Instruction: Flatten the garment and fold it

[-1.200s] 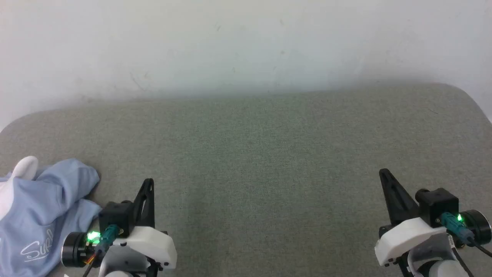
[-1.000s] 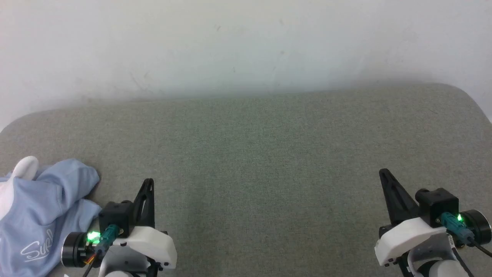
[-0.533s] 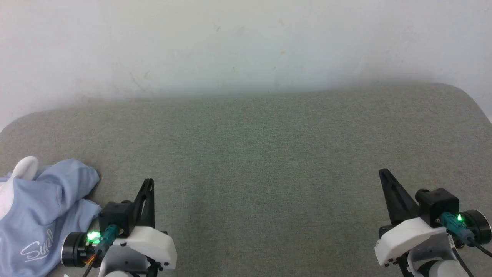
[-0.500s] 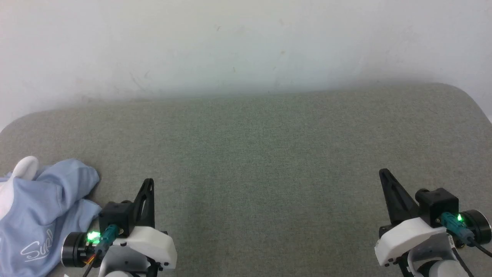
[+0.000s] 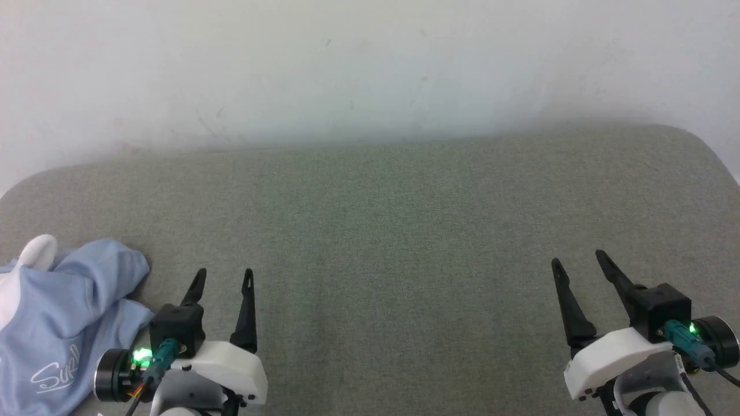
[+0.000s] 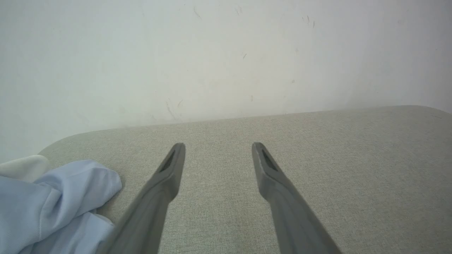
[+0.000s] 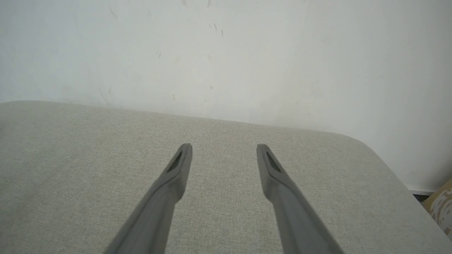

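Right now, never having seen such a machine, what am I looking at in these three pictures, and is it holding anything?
These come from one two-armed robot's own cameras. The head view looks down on a grey padded surface against a white wall. The dark prongs at the bottom are its hands: the left gripper and the right gripper, both open and empty. The other two pictures come from a camera on each wrist, looking along those fingers. Beside the left gripper lies the garment, a crumpled light blue shirt it must flatten and fold. Nothing is held.
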### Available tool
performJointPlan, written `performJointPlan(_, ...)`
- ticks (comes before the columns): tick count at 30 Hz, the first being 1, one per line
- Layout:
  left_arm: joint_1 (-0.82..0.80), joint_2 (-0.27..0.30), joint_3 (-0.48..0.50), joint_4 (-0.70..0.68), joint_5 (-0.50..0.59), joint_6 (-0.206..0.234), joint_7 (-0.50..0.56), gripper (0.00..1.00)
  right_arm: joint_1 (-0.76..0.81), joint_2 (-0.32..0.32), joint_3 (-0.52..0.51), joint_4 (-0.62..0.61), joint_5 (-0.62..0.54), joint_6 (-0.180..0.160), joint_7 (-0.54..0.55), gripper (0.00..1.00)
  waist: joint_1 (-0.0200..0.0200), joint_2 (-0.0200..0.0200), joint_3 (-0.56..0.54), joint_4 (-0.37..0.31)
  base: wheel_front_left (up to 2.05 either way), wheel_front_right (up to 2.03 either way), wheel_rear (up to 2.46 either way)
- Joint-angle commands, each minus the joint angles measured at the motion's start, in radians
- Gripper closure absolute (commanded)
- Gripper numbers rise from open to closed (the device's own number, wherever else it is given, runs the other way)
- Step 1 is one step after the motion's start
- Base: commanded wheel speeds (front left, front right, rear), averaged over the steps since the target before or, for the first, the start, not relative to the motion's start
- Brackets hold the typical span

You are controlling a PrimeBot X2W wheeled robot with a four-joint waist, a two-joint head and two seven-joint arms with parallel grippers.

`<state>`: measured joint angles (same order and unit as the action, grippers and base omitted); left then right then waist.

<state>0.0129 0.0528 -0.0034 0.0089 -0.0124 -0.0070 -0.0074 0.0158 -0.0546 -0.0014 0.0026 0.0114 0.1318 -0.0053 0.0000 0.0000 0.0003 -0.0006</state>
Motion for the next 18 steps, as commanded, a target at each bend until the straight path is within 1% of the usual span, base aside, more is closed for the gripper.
performJointPlan(1,-0.004,0.000,-0.005,0.003,-0.014,0.002,-0.009,0.00,0.001,0.000,-0.005,0.005,0.013,0.000,-0.012,0.00,0.0000,0.0000,0.000,0.000,0.00,0.00,0.00)
performJointPlan(10,-0.008,0.000,-0.010,0.005,-0.040,0.006,-0.028,0.00,0.003,0.001,-0.012,0.012,0.032,0.000,-0.031,0.00,0.0000,0.0000,0.000,0.014,0.00,0.00,0.00)
performJointPlan(18,-0.009,-0.001,-0.008,0.007,-0.061,0.009,-0.043,0.00,0.005,0.001,-0.017,0.016,0.045,0.000,-0.045,0.00,0.0000,0.0000,0.000,0.041,0.00,0.00,0.00)
